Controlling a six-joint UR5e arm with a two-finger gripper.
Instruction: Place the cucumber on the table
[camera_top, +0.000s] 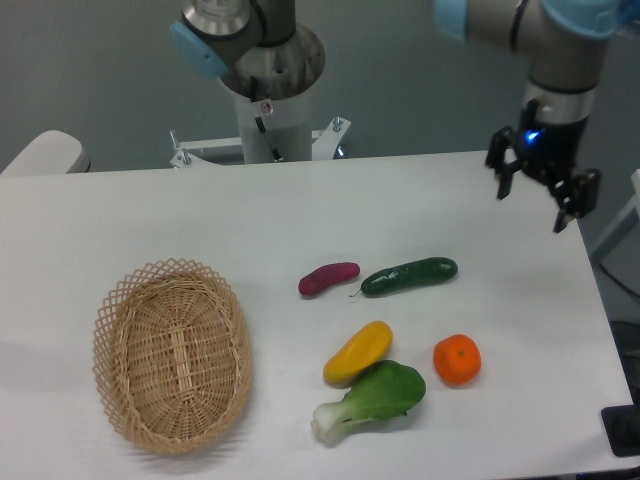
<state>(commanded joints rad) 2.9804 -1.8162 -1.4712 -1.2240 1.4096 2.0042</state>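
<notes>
The dark green cucumber (409, 276) lies flat on the white table (300, 210), right of centre, its thin stem pointing left toward a short purple-red vegetable (328, 278). My gripper (532, 205) hangs above the table's far right part, up and to the right of the cucumber and well apart from it. Its two fingers are spread wide and hold nothing.
An oval wicker basket (172, 353) stands empty at the front left. A yellow vegetable (357, 352), a bok choy (372, 400) and an orange (457, 360) lie in front of the cucumber. The arm's base (268, 110) stands behind the table's far edge.
</notes>
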